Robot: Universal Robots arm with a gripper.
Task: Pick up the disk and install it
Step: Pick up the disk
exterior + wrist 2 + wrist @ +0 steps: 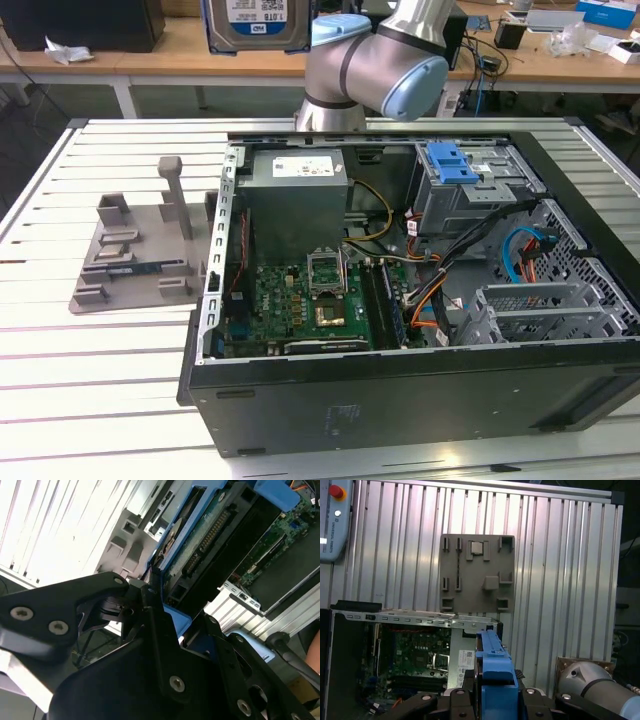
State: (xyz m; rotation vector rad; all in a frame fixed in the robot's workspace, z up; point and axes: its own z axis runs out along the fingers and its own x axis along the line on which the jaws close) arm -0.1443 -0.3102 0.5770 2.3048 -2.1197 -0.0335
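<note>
The disk (pixel 258 24) hangs high above the open computer case (pixel 400 370), at the top of the exterior view, label side facing the camera. In the first wrist view its blue carrier rail (pixel 495 667) stands edge-on between the black fingers of my gripper (pixel 495 696), which is shut on it. The second wrist view shows the disk's (pixel 210 535) circuit-board side with its connector, blue rails along the edges, and a black finger (pixel 152 605) pressed against the rail. Below lies the case's drive cage with a blue ribbed latch (pixel 450 162).
A grey power-supply box (pixel 298 190) and a green motherboard (pixel 300 305) sit inside the case. A grey fixture plate (pixel 135 255) with pegs lies on the slatted table (pixel 100 400) at the exterior view's left. Cables (pixel 520 255) run near the empty bays.
</note>
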